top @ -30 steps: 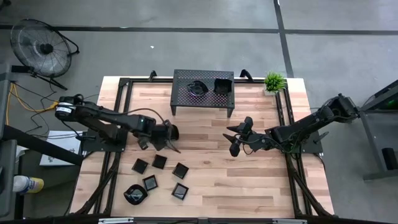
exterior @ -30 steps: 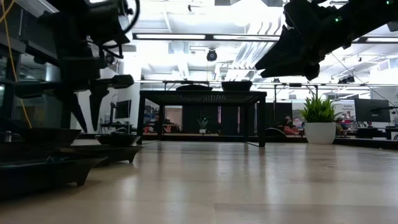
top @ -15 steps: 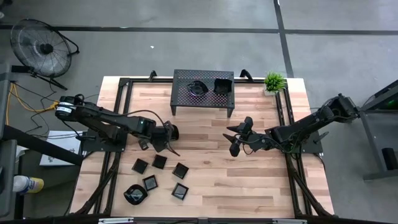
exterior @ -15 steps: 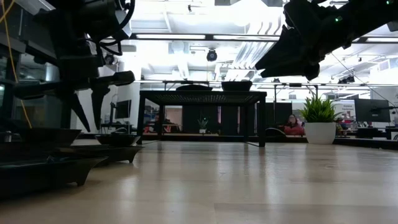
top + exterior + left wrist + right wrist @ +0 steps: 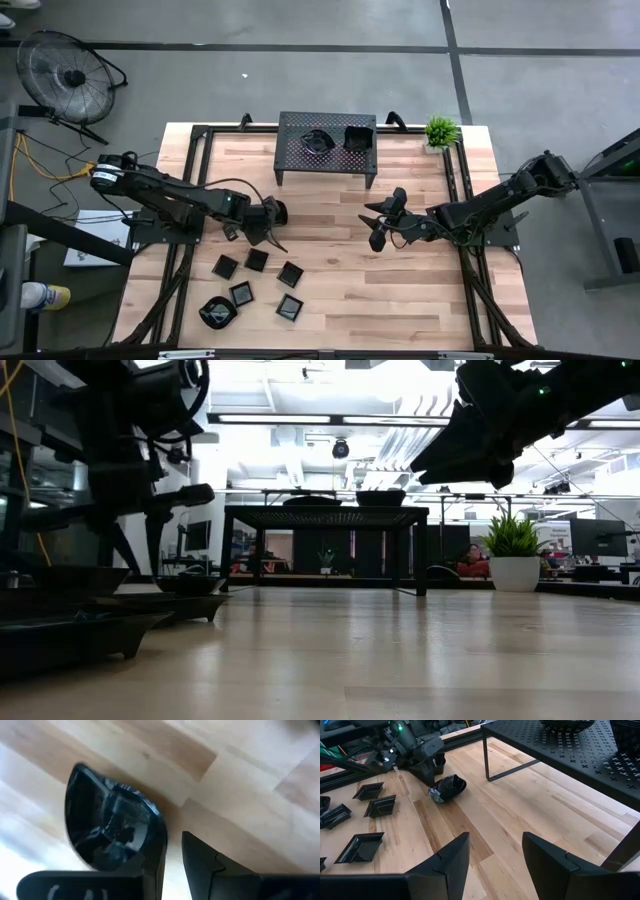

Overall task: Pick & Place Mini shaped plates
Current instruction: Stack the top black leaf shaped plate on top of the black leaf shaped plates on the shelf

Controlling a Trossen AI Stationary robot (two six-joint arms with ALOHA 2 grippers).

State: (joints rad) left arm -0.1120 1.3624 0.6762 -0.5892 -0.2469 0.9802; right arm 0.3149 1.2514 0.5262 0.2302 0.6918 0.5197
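Up at the far side of the table (image 5: 400, 300), the rack (image 5: 328, 142) carries two dishes on its perforated top: a rounded one (image 5: 317, 140) and, beside it, a squarer one (image 5: 357, 137). My left gripper (image 5: 268, 226) is part open at the rim of a teardrop dish (image 5: 107, 827), which rests on the wood between the rack and the loose dishes; in my left wrist view one finger (image 5: 152, 870) lies against the dish's edge. Six more dishes sit on the wood nearer the front-left corner: five flat square ones (image 5: 257, 260) and a wavy one (image 5: 218, 312). All of them look empty. My right gripper (image 5: 381, 222) hangs over the middle of the table with its fingers (image 5: 545, 857) spread apart and nothing between them.
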